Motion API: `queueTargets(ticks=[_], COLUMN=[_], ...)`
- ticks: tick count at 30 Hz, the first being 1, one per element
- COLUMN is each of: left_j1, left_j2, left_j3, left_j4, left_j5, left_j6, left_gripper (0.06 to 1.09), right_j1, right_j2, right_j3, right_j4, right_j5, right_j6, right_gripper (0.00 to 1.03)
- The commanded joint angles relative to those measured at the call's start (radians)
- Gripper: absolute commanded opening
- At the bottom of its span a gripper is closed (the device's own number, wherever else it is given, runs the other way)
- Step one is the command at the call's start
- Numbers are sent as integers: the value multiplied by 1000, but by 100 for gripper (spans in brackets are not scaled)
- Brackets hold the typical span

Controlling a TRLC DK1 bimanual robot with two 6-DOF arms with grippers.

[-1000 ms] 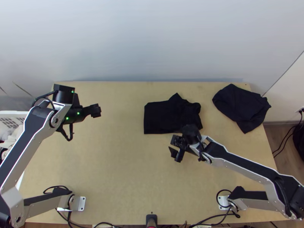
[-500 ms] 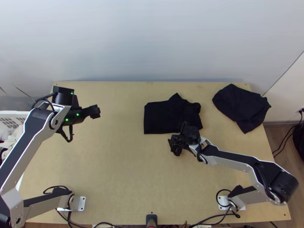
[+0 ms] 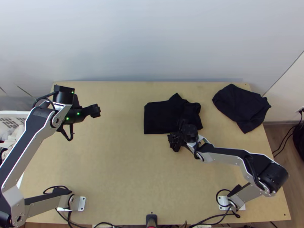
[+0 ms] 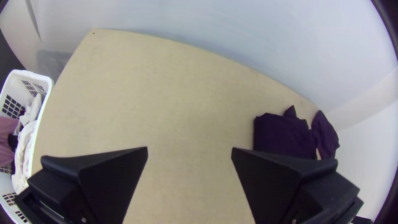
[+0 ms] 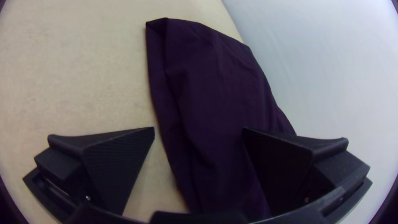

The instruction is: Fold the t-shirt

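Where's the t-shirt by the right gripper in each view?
Top view: the t-shirt lies just right of centre.
Left wrist view: the t-shirt, beyond one finger of the left gripper.
Right wrist view: the t-shirt, partly behind the right gripper.
Shared landmark: wall behind the table.

Light wooden table (image 3: 110,167), dark cloth (image 3: 163,116) partly folded, second dark garment (image 3: 241,106) beside it, seemingly bunched

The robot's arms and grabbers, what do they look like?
The left arm and right arm have silver-grey links with black panels and black joints. Black cables loop beside them. Green lights glow near the left gripper. It and the right gripper each have two wide black fingers shaped like wedges.
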Motion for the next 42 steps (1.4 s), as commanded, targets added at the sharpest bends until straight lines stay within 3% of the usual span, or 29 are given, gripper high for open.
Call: queueTargets(ticks=[1,17,19,20,23,30,34,42], left_j1=[3,18,21,23,28,28,24,18], left_j2=[5,7,7,5,5,8,16,33], left_j3=[6,12,17,17,18,21,31,58], left_j4=[1,6,6,6,6,6,7,6], left_j5=[-1,-1,-1,-1,0,0,0,0], left_j6=[2,10,13,14,20,19,17,16], left_gripper=[104,104,104,104,104,104,104,104], right_j1=[-6,-35,-40,-40,-38,-28,-23,-60], right_j2=[63,319,347,356,362,276,172,-4], right_j3=[25,275,304,315,330,307,338,377], right_j4=[44,84,84,84,82,171,171,168], right_j5=[39,106,132,138,160,269,318,385], right_j6=[-56,-84,-84,-84,-93,-50,13,57], right_gripper=[98,97,82,67,4,3,3,3])
